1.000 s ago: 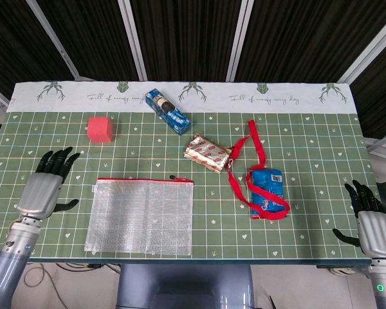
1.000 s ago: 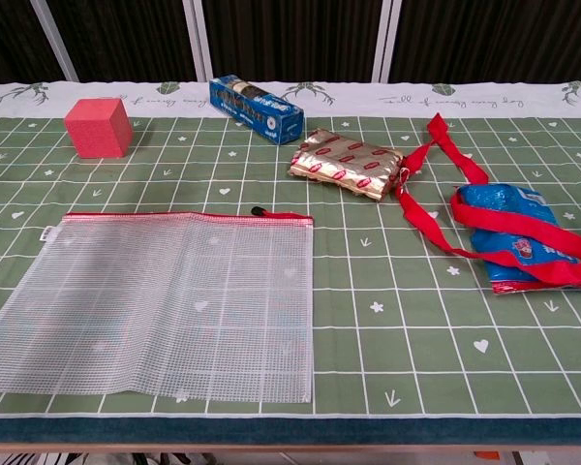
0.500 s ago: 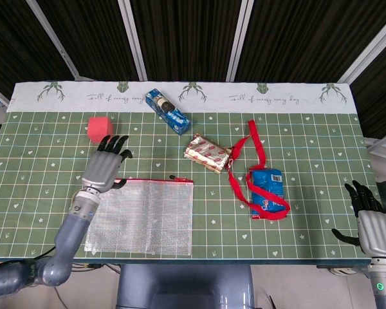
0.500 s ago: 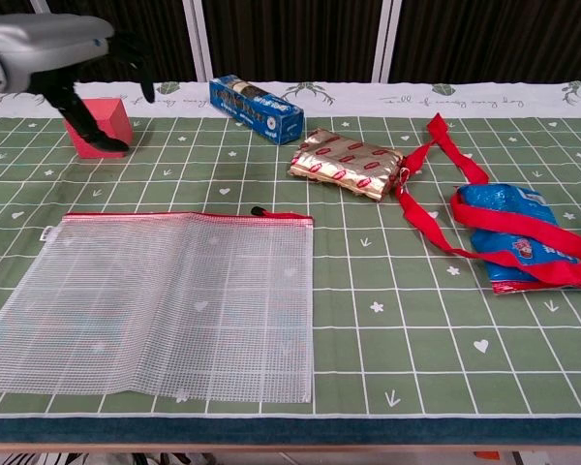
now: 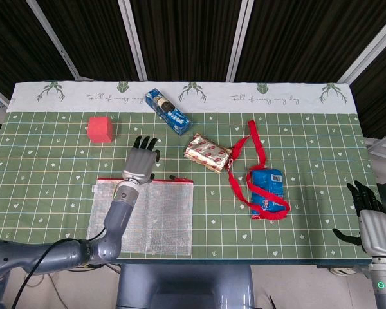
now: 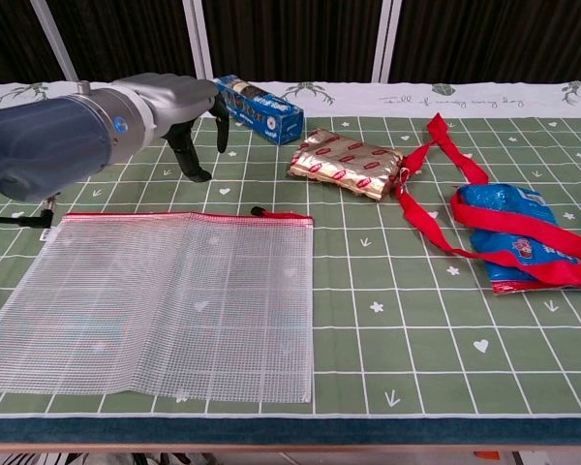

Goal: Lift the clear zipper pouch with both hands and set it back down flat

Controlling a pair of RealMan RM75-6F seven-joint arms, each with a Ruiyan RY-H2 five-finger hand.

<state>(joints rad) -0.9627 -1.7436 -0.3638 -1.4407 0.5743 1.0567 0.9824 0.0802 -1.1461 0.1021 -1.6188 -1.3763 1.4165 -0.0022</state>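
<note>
Pouch (image 5: 141, 216): flat on table — not yet gripped.
Left hand (image 5: 140, 166): open, above zipper edge.
Right hand (image 5: 372, 219): open, well apart.

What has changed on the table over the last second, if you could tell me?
The left hand swept in from the table's left edge to above the red zipper edge of the clear pouch, fingers spread, holding nothing. The pouch lies flat as before. The right hand stayed off the right edge, and the red cube, blue box and snack packets did not move.
</note>
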